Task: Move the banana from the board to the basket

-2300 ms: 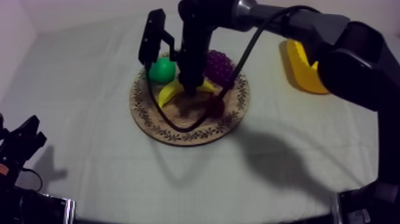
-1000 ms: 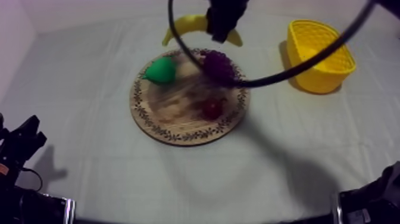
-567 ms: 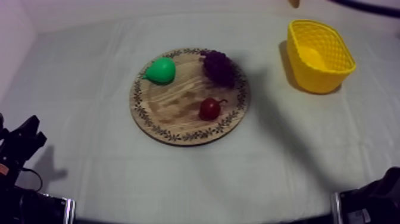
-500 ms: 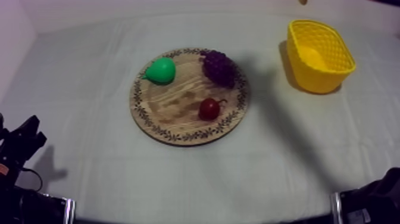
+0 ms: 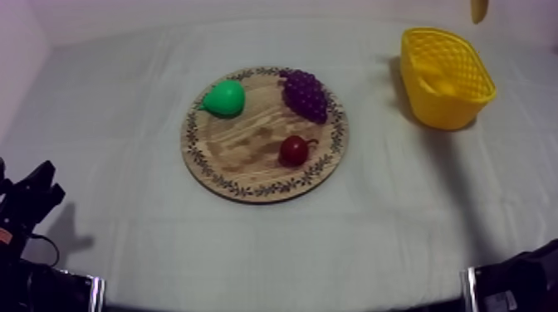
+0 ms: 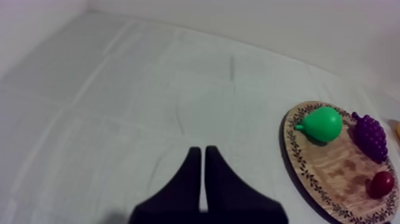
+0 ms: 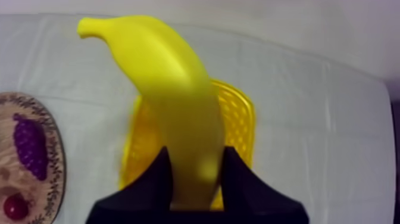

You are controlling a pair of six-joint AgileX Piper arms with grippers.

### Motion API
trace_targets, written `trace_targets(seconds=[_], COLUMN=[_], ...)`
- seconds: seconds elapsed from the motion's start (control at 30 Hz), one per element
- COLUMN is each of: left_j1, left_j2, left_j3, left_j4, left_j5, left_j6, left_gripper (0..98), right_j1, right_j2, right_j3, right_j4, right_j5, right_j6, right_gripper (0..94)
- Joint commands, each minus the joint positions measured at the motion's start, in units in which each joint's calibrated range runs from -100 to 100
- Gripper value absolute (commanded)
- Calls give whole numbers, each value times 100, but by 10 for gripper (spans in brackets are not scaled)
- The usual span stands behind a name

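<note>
The yellow banana point(image 7: 172, 89) hangs upright over the yellow basket point(image 7: 238, 119), and my right gripper point(image 7: 195, 158) is shut on its lower end. From above, only the banana's tip point(image 5: 479, 8) shows, at the far edge beyond the basket point(image 5: 446, 79). The round wooden board point(image 5: 249, 153) lies mid-table with no banana on it. My left gripper point(image 6: 202, 152) is shut on nothing, its fingers together as a wedge over bare cloth left of the board point(image 6: 339, 167). It rests low at the table's left side point(image 5: 33, 195).
On the board sit a green pear point(image 5: 224, 98), purple grapes point(image 5: 305, 94) and a small red fruit point(image 5: 292, 151). The left wrist view shows the same pear point(image 6: 323, 124), grapes point(image 6: 370, 136) and red fruit point(image 6: 381, 183). Open cloth lies between board and basket.
My right gripper has lifted the banana off the board and carried it up and to the right, to above the basket. The left arm has stayed still.
</note>
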Motion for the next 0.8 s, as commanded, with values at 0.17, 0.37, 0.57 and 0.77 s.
trace_targets(seconds=[0.17,0.37,0.57,0.77], left_j1=[2,2,2,2], left_j2=[0,0,0,0], left_j3=[1,1,1,1], left_j4=[0,0,0,0], left_j5=[2,2,2,2], left_j6=[-1,-1,-1,-1], left_gripper=[0,0,0,0], right_j1=[290,292,299,423], right_j2=[550,1148,1745,2207], right_j3=[586,969,1171,1076], right_j4=[153,226,321,224], right_j5=[-453,-799,-1110,-1322], right_j6=[-329,-527,-689,-567], right_gripper=[73,75,78,315])
